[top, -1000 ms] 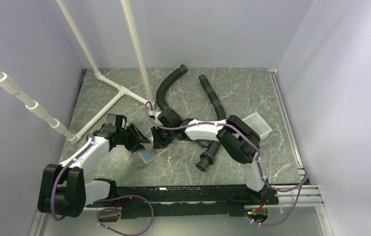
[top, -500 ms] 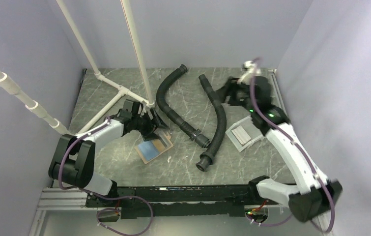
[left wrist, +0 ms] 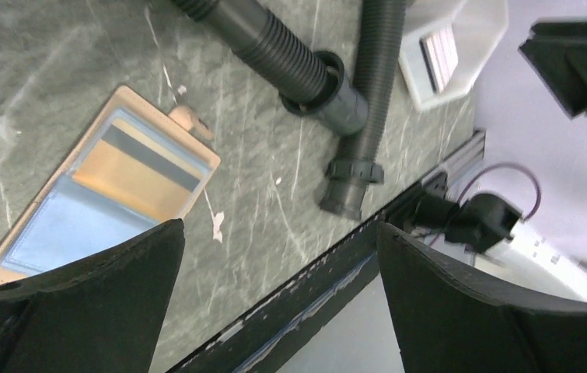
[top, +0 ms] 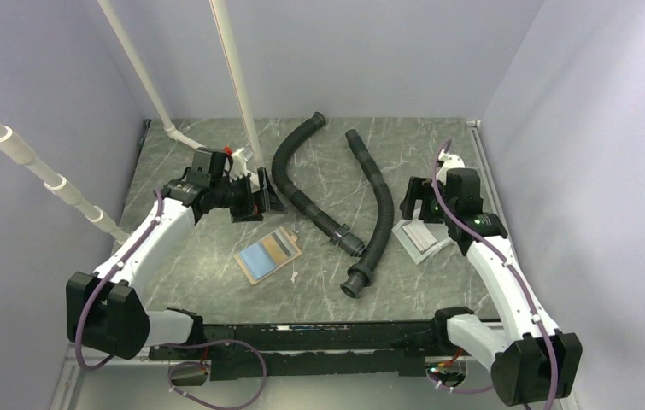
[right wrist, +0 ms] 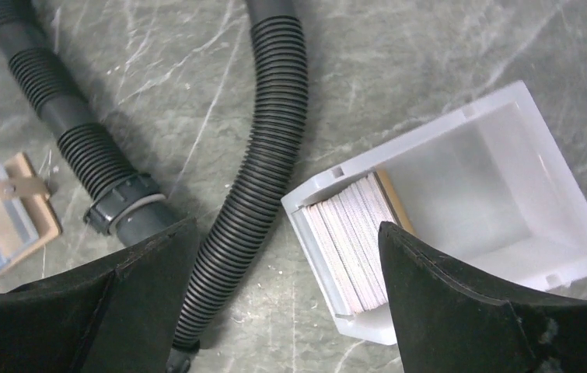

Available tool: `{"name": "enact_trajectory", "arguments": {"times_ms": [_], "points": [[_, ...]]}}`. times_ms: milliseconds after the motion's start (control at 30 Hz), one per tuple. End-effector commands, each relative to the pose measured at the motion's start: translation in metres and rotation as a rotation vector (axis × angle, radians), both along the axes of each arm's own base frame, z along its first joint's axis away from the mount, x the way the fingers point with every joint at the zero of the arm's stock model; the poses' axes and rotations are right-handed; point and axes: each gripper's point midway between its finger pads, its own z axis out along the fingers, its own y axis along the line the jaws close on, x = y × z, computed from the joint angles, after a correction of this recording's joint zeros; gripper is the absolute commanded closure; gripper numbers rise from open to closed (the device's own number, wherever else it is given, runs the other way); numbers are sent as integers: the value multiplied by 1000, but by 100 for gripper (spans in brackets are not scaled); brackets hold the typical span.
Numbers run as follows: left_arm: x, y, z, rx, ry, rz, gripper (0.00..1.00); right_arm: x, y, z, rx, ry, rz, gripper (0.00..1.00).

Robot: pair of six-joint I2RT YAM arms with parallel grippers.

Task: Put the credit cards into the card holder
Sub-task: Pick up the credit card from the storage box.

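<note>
- Tan leather-like card holder [top: 269, 256] lies flat and unfolded on the grey-green marbled worktop [top: 327, 286]. Its inner face is up, showing a blue panel and an orange panel with a dark stripe. The small snap tab [left wrist: 189, 122] sticks out from one short edge.
- Nothing touches the card holder; neither pincer is on it.
- Credit cards [right wrist: 352, 241]: a pale stack standing on edge, packed against one end of a white tray [right wrist: 461, 116]. The tray sits well to the right of the card holder. Single card colours are hard to tell edge-on.
- Two black corrugated hoses [top: 301, 184] [top: 378, 205] lie between the card holder and the tray. The nearer hose's collared end is just right of the card holder and apart from it.
- Left pincer [left wrist: 278, 229] hangs off the worktop on the far side of the card holder, fingers spread wide with nothing between them.
- Right pincer [right wrist: 286, 229] hangs well right of the card holder, above the tray's near-hose side. It too is spread wide and holds nothing.
- White pipe frame [top: 233, 77] rises beyond the card holder, at the far left.
</note>
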Motion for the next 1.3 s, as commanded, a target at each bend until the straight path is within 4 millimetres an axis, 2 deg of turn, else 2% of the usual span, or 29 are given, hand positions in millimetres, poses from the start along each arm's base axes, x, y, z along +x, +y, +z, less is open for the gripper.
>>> {"name": "enact_trajectory", "arguments": {"times_ms": [0, 67, 100, 133, 200, 233, 300, 467, 567, 767, 933, 1267], "points": [[-25, -6, 23, -30, -101, -199, 1, 9, 7, 26, -100, -118, 196, 12], [-29, -4, 27, -20, -144, -220, 1, 9, -1, 16, -130, -49, 260, 9], [-28, 0, 25, -2, -150, -202, 1, 10, -16, 9, -110, -12, 254, 10], [-29, 1, 25, -5, -151, -199, 1, 11, -26, 2, -79, 30, 253, 12], [-37, -2, 34, -37, -175, -228, 1, 10, -37, -6, 61, 83, 275, 14], [-40, -4, 35, -52, -181, -237, 1, 13, -42, -8, 71, 96, 272, 14], [-44, -6, 36, -50, -186, -253, 0, 17, -38, -8, 112, 106, 321, 13], [-50, -9, 40, -64, -200, -274, 1, 17, -31, -24, 191, 141, 405, 14], [-51, -9, 43, -63, -215, -277, 1, 16, -35, -43, 191, 200, 388, 13], [-50, -11, 41, -68, -208, -283, 1, 17, -39, -67, 199, 252, 365, 13], [-49, -10, 39, -62, -205, -280, 1, 10, -32, -88, 251, 310, 366, 14], [-49, -10, 39, -67, -204, -283, 1, 5, -20, -95, 268, 357, 407, 19]]}}
